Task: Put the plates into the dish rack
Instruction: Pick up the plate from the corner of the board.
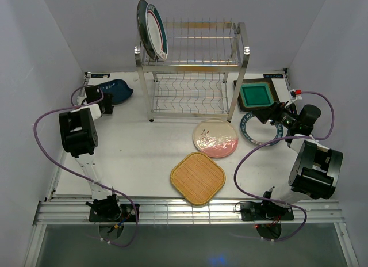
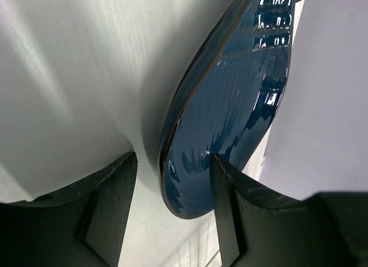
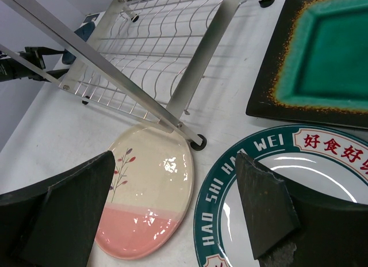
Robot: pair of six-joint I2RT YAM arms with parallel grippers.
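Note:
The dish rack [image 1: 192,65] stands at the back, with a dark teal plate [image 1: 142,25] and a white colour-rimmed plate [image 1: 156,32] upright at the left end of its top shelf. A dark blue leaf-shaped plate [image 1: 119,90] lies left of the rack. My left gripper [image 1: 108,102] straddles its near rim [image 2: 230,106]: the right finger [image 2: 230,198] touches the plate's inside, while the left finger [image 2: 109,198] stands apart from it. My right gripper [image 3: 174,157] hangs open over the back rim of the white teal-rimmed plate [image 3: 230,180], holding nothing.
A green square plate [image 1: 256,95] lies right of the rack, beside its right posts. An orange woven plate [image 1: 197,178] sits near the front edge. The pink floral plate [image 1: 215,138] lies close to the rack's front right foot [image 3: 198,142]. White walls enclose the table on three sides.

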